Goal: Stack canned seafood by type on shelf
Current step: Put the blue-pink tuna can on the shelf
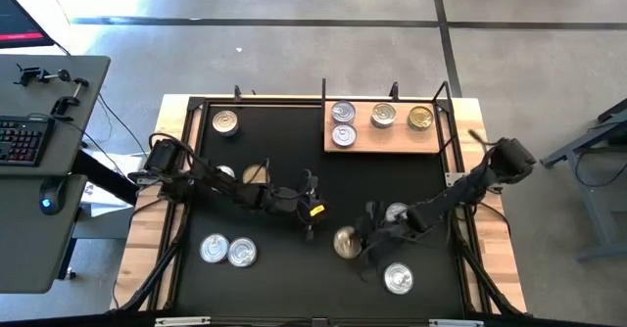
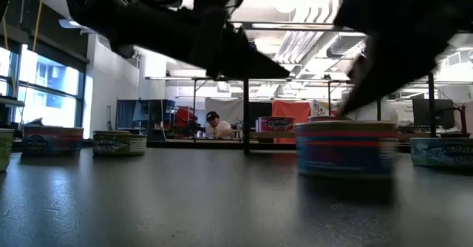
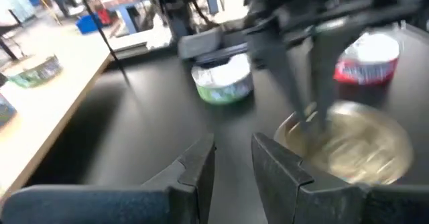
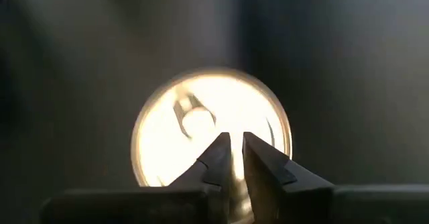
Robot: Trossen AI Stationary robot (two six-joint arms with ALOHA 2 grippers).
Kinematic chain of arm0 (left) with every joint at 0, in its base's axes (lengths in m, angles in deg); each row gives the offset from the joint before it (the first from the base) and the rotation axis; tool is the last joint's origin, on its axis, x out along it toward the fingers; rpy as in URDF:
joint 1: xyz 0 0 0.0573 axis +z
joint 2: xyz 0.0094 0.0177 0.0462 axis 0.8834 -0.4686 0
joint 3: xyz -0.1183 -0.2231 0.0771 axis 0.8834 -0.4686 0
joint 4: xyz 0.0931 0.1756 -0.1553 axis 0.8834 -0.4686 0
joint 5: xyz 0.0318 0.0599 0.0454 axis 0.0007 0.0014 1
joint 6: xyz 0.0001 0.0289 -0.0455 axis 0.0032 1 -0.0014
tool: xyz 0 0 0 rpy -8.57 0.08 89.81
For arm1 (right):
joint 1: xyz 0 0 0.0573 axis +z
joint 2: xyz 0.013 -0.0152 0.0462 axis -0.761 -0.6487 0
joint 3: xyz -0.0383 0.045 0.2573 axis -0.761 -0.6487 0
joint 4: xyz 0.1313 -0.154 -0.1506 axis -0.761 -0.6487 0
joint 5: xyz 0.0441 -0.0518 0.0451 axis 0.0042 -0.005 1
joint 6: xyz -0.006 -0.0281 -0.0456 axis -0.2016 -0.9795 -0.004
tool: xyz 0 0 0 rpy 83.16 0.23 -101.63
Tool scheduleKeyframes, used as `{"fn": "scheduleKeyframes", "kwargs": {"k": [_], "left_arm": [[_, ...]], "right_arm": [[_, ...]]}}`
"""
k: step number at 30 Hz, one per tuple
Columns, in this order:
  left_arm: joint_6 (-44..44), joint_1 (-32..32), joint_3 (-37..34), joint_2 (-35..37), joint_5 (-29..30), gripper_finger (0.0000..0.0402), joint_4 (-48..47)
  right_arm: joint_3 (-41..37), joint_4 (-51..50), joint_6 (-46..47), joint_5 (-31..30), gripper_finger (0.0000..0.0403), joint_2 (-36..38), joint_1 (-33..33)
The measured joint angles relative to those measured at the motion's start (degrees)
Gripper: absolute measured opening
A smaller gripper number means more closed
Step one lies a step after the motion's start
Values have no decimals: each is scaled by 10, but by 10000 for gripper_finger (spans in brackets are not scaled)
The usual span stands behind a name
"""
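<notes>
Gold-topped tin (image 1: 345, 241): on the worktop (image 1: 284, 170), well short of the shelf (image 1: 384, 137). Right claw (image 4: 234, 158): over its lid, fingers nearly pressed together, holding nothing. Left claw (image 1: 312, 219): near, narrowly spread, empty. Risk: closed tips meet the lid, pushing the tin aside; arms crowd

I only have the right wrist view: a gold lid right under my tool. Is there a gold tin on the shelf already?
Observer: Yes. The shelf's gold-topped tin sits at the right end of the wooden shelf, with three silver-topped tins to its left.
Operator: Where's the left tool?
Observer: The left tool hovers open, just left of your gold-topped tin.
Operator: Anything close on my right?
Observer: Two silver-topped tins stand on the black table to the right of yours, apart from it.
</notes>
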Motion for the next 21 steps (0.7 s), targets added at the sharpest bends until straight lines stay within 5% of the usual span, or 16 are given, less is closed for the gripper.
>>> {"fn": "scheduleKeyframes", "kwargs": {"k": [6,11,17,21], "left_arm": [[-11,1,1,3,-14,91,9],[-41,24,1,-8,-50,91,-7],[-60,69,1,-73,-52,91,23],[-93,92,8,-117,-126,91,91]], "right_arm": [[1,-33,-49,-25,15,89,-23],[1,2,-102,8,20,78,-14],[2,106,-248,33,103,-12,2],[1,97,-313,8,178,-53,4]]}}
